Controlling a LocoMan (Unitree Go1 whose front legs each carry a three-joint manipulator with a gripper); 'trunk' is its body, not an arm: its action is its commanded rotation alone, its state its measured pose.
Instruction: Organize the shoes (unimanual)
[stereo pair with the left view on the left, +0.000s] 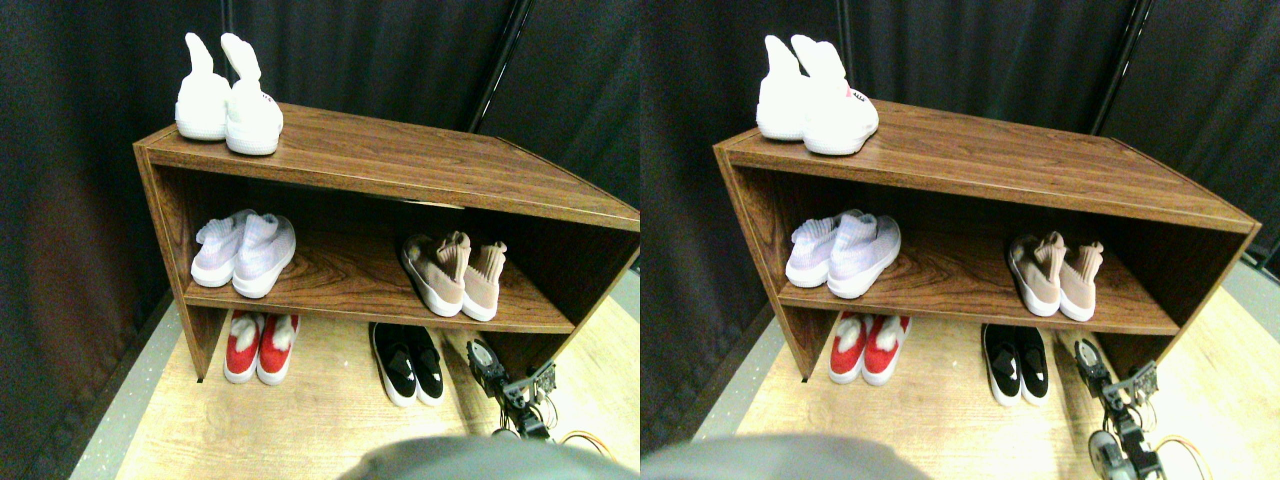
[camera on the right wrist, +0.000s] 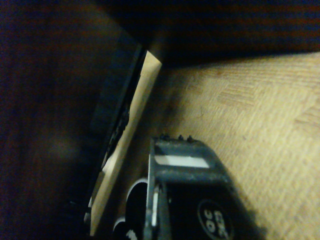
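Low on the floor at the near right, the right gripper (stereo pair with the left view on the left: 487, 358) sits just below the front edge of the middle shelf (stereo pair with the left view on the left: 340, 285) and beside the black shoes (stereo pair with the left view on the left: 408, 362). It holds nothing, and whether its jaws are apart or together cannot be told from either view; the wrist view shows only a dark jaw frame, part of the black shoes, wood-pattern floor (camera on the right wrist: 260, 110) and deep shadow.

The beige-tan shoes (stereo pair with the left view on the left: 455, 275) stand on the right part of the middle shelf, side by side and touching. The left shoe (stereo pair with the left view on the left: 436, 274) leans tilted against the right shoe (stereo pair with the left view on the left: 485, 280), its white sole turned partly outward. Their long axes run near to far, the left shoe skewed a little rightward at the near end. Which end faces the robot is hard to tell; the ribbed collars rise from the near end.

Risks, as I judge them: rising from below, the gripper could strike the shelf's front edge. A push on the leaning shoe might tip it flat or slide it off the shelf onto the black shoes.
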